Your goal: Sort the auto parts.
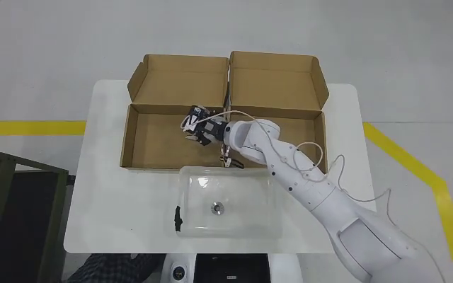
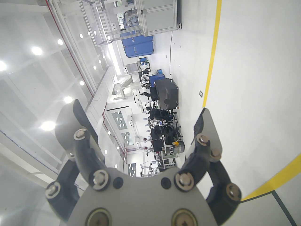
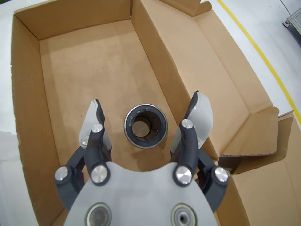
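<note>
Sleeve (image 3: 145, 128): a short metal cylinder with a dark rim. It stands on end, bore up, on the floor of the left box (image 3: 150, 55), close to the wall on the lid side and well apart from the other walls.

Right end effector (image 3: 147, 98) hangs over it with the fingers spread. One finger is on each side of the sleeve, neither touches it, and nothing is gripped. In the top view the right end effector (image 1: 195, 126) sits over the rear half of the left box (image 1: 152, 138).

My read: the sleeve is sorted and the arm is at the release point. The step in hand is to clear out and fetch the next part.

- Lift straight up before any sideways travel. The sleeve is between the fingers, and a sideways sweep would tip or roll it.
- Keep the fingers wide until they are above the box rim. Mind the near wall and the shared wall with the right box (image 1: 304, 131).
- Next candidates: a small metal part (image 1: 218, 207) in the clear tub (image 1: 262, 212), and a black piece (image 1: 177, 218) at the tub's left edge. I can't tell if the black piece is inside or outside the wall.
- The small part is low and round, so come down vertically and centred. The tub walls are glossy, so watch finger clearance.

Left end effector (image 2: 141, 109) is open and empty, pointed out at the room away from the bench (image 1: 106, 198).
</note>
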